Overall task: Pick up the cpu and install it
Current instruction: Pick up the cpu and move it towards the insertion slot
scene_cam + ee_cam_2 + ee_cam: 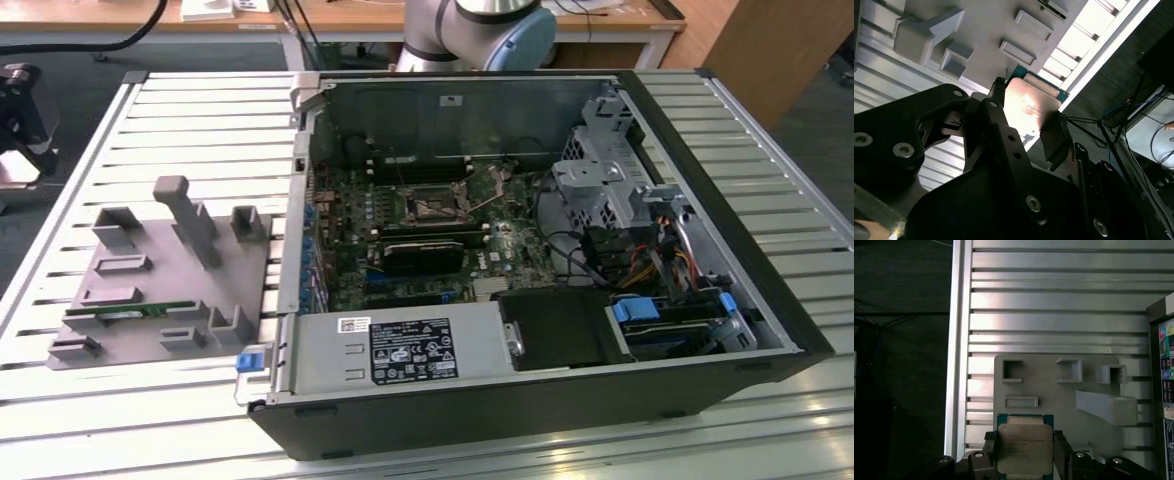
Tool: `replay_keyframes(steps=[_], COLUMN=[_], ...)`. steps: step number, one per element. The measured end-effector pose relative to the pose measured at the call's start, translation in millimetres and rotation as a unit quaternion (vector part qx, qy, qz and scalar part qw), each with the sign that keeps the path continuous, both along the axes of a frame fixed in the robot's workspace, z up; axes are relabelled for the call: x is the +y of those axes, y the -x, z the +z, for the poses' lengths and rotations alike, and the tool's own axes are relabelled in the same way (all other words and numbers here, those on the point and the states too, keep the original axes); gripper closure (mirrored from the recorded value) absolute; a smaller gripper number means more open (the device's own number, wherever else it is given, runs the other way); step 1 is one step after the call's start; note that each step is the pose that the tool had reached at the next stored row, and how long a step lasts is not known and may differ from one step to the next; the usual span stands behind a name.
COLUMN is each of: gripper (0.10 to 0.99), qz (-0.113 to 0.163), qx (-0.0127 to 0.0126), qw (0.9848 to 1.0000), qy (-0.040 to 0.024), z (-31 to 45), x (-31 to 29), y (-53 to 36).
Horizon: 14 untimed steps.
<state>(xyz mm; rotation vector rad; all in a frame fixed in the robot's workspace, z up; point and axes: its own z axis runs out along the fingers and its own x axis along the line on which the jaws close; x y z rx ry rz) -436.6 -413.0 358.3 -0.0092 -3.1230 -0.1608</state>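
Between the two black fingers (1061, 452) of the gripper (1025, 454), the cpu (1025, 442) is sitting, and the fingers are pressing on its two opposite edges, as both wrist views are showing. It is hanging over the grey tray (1054, 390), which is lying on the slatted table (1054, 300) beside the open computer case (534, 400).

text: none legible | cpu (1025, 450) lid: faint print | power supply label (414, 352): unreadable
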Motion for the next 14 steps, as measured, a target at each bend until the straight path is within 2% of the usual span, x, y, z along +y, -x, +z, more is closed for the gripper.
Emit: replay_keyframes(steps=[10,14], gripper=[0.553,0.553], qz=[0.0,0.0], qx=[0.0,0.0], qw=[1.0,1.0], qy=[0.0,0.0], z=[17.3,29.4], x=[0.7,1.5], y=[0.0,0.0])
